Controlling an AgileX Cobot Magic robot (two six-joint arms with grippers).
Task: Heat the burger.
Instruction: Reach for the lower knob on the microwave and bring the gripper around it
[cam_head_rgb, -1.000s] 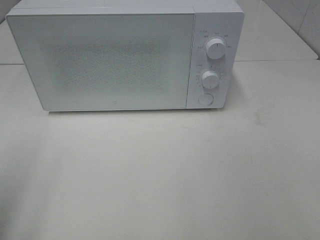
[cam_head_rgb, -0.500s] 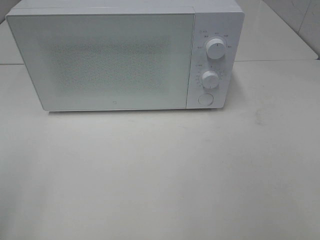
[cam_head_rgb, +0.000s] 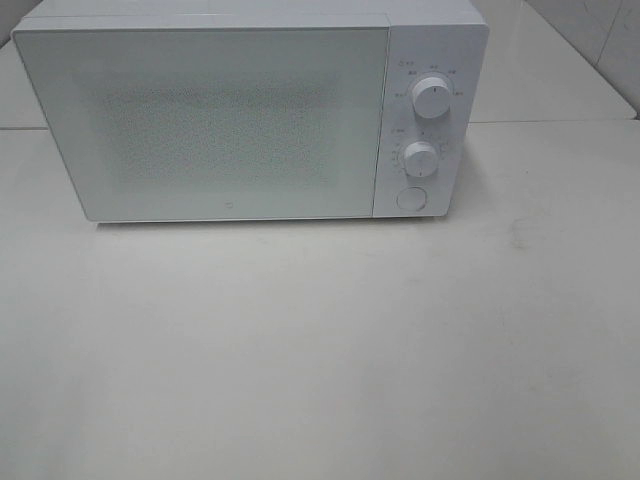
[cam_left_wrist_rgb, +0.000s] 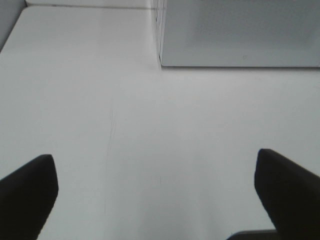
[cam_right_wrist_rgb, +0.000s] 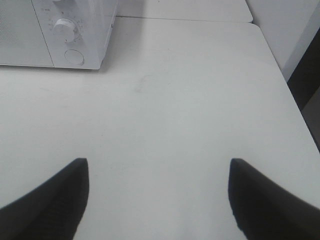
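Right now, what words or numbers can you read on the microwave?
No text can be read.
The tiny grey marks around the upper knob: too small and blurred.
The tiny print around the lower knob: too small and blurred.
A small mark low on the microwave door: too small to read.

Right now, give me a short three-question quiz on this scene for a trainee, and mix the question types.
1. True or false: the microwave door is shut.
2. Multiple choice: the controls to the right of that door are A) two knobs above a round button, B) a number keypad, C) a single lever.
3. Fill in: the left claw and the right claw are both ___, with nothing between their fingers.

Key: 1 true; 2 A; 3 open.
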